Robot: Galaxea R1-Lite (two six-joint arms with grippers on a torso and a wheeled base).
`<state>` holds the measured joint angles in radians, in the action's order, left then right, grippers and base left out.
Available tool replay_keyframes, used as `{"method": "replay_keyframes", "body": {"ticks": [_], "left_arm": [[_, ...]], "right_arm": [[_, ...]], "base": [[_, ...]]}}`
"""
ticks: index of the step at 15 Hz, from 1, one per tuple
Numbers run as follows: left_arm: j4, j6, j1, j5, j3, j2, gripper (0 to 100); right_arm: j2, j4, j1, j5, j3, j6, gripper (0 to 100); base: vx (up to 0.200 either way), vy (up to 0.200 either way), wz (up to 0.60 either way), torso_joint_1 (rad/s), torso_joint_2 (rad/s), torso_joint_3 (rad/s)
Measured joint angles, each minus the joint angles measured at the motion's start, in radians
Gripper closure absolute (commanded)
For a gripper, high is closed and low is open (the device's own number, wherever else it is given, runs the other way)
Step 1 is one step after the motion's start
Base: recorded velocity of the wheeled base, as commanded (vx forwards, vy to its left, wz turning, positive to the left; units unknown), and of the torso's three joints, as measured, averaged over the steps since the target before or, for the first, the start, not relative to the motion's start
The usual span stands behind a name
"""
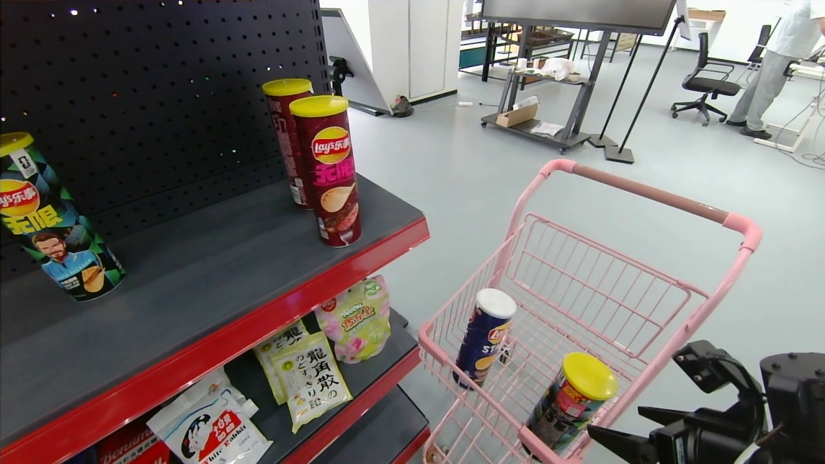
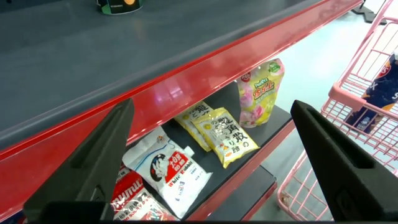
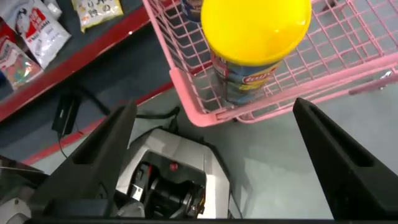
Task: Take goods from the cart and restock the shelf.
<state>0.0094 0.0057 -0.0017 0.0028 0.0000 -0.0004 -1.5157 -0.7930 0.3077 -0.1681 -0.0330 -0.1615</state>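
In the cart's near corner, the yellow-lidded can stands upright, just left of the right end effector, whose fingers are spread wide and empty, making that the nearer arm.

A pale grey floor runs back, smooth and evenly lit, to a white column. To its right stands a large dark screen on black legs. Beneath the screen is a low black trolley (a cardboard box sits on its lower tier) and, further right, a black office chair.
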Motion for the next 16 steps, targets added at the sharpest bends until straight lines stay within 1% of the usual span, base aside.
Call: {"method": "replay_keyframes", "body": {"ticks": [4,8,14,16], "left_arm": [[0.000,0.000,0.000,0.000,0.000,0.000,0],[0.000,0.000,0.000,0.000,0.000,0.000,0],[0.000,0.000,0.000,0.000,0.000,0.000,0],[0.000,0.000,-0.001,0.000,0.000,0.000,0]], "right_arm": [[-0.090,-0.011,0.002,0.040,-0.028,0.001,0],[-0.206,-0.087,0.002,0.102,-0.107,0.002,0],[-0.305,-0.102,0.006,0.109,-0.153,0.002,0],[-0.333,-0.159,0.009,0.127,-0.149,0.003,0]], "base": [[0.000,0.000,0.00,0.000,0.00,0.000],[0.000,0.000,0.00,0.000,0.00,0.000],[0.000,0.000,0.00,0.000,0.00,0.000],[0.000,0.000,0.00,0.000,0.00,0.000]]}}
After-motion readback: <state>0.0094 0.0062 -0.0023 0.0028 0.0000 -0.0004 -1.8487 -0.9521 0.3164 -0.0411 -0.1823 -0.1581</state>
